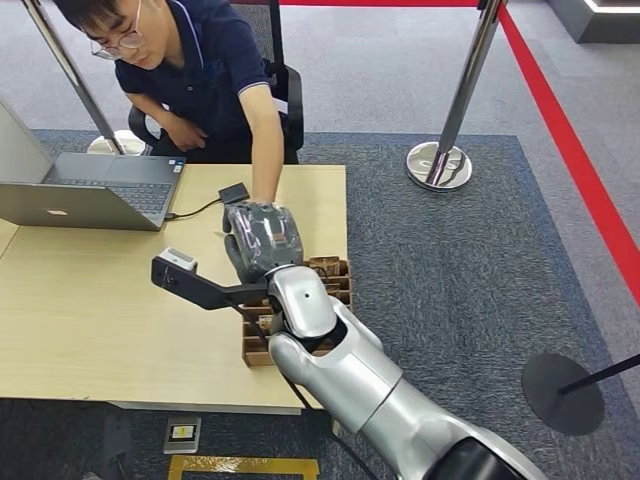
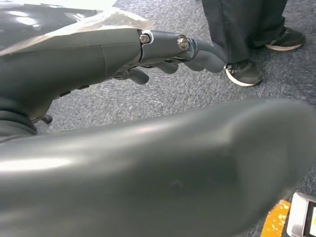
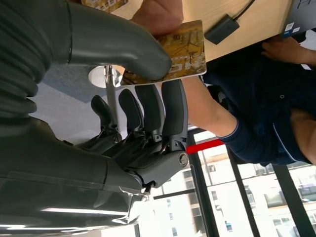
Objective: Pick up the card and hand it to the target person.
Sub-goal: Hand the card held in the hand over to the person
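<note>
- Over the tabletop (image 1: pixel 90 300), R hand (image 1: pixel 263 238) pinches the card (image 3: pixel 178 54) btwn thumb and fingers (image 3: pixel 164 111); the person's hand (image 3: pixel 158 15) is already touching card's far edge.
- L hand (image 2: pixel 168 54) hangs low over grey carpet, fingers curled in, holding nothing.
- Handover step, near done by my read: hold steady, release only once person has firm grip; no pulling back.
- Surface: light wood, w/ laptop (image 1: pixel 90 190) and brown card tray (image 1: pixel 332 280); red-belt stanchion (image 1: pixel 453 120) on carpet nearby.
</note>
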Available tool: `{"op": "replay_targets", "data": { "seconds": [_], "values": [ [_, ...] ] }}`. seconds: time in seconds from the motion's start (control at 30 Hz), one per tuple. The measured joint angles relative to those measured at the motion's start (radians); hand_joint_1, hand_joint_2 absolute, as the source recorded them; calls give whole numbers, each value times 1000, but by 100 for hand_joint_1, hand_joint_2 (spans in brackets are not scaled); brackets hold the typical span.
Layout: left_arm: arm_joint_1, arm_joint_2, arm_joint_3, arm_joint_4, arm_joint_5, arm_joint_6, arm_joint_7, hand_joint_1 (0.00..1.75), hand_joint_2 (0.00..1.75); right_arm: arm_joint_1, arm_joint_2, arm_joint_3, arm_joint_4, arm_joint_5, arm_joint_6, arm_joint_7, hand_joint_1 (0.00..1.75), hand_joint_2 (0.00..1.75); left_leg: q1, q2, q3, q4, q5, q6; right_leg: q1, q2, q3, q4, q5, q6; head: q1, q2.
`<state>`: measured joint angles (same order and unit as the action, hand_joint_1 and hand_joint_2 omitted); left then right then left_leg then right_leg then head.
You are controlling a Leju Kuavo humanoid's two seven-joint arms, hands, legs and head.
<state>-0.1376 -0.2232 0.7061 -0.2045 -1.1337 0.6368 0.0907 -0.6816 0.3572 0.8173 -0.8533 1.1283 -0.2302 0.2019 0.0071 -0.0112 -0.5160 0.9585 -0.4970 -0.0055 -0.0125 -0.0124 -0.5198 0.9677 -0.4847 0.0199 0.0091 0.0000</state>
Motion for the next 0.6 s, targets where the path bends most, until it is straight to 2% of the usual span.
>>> {"op": "replay_targets", "data": {
  "seconds": [0.23,0.27,0.37,0.4,0.5,0.6],
  "values": [
    [0,0,0,0,0,0,3,0,0,-14,2,24,55,25,-37,31,131,175,0,0,0,0,0,0,0,0,0,0,0,0,0,0],
    [0,0,0,0,0,0,3,0,0,-17,2,32,65,35,-47,40,119,175,0,0,0,0,0,0,0,0,0,0,0,0,0,0],
    [0,0,0,0,-1,0,3,0,0,-28,2,55,95,60,-58,65,24,175,0,0,0,0,0,0,0,0,0,0,0,0,0,0],
    [0,0,0,0,-1,0,3,0,0,-32,2,65,106,69,-59,75,3,131,0,0,0,0,0,0,0,0,0,0,0,0,0,0],
    [0,0,0,0,-2,0,3,0,0,-36,2,95,136,87,-66,99,0,0,0,0,0,0,0,0,0,0,0,0,0,0,0,0],
    [0,0,0,0,-1,0,5,0,0,-36,2,116,159,89,-78,105,0,0,0,0,0,0,0,0,0,0,0,0,0,0,0,0]
  ]
}}
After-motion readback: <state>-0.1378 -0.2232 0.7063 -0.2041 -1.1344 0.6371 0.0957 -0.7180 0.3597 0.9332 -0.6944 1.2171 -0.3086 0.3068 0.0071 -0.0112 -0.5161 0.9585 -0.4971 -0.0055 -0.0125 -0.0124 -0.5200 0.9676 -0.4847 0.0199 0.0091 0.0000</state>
